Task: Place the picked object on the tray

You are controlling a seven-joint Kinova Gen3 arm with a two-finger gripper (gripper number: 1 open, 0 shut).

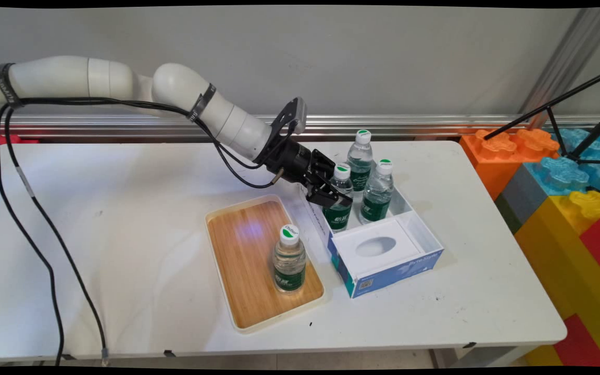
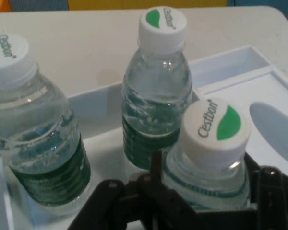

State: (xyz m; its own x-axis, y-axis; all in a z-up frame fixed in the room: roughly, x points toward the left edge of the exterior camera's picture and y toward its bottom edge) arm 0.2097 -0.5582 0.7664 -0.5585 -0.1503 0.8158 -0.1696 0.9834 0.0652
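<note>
My gripper (image 1: 333, 197) reaches into a white and blue open box (image 1: 395, 274) and is shut round the shoulder of a clear water bottle (image 1: 338, 214) with a green label and a white cap. In the hand view that bottle (image 2: 213, 129) sits between my fingers (image 2: 154, 168), the gripper (image 2: 209, 194) closed on its sides. Two more such bottles stand in the box behind it: one (image 1: 377, 194) to the right and one (image 1: 360, 157) at the back. The hand view has them at the centre (image 2: 156, 105) and the left (image 2: 36, 139).
A wooden tray (image 1: 237, 245) with a cream rim lies left of the box, with another water bottle (image 1: 289, 260) upright on it. A white insert with an oval hole (image 1: 378, 246) fills the box's near half. Big coloured blocks (image 1: 555, 192) and a black tripod stand to the right.
</note>
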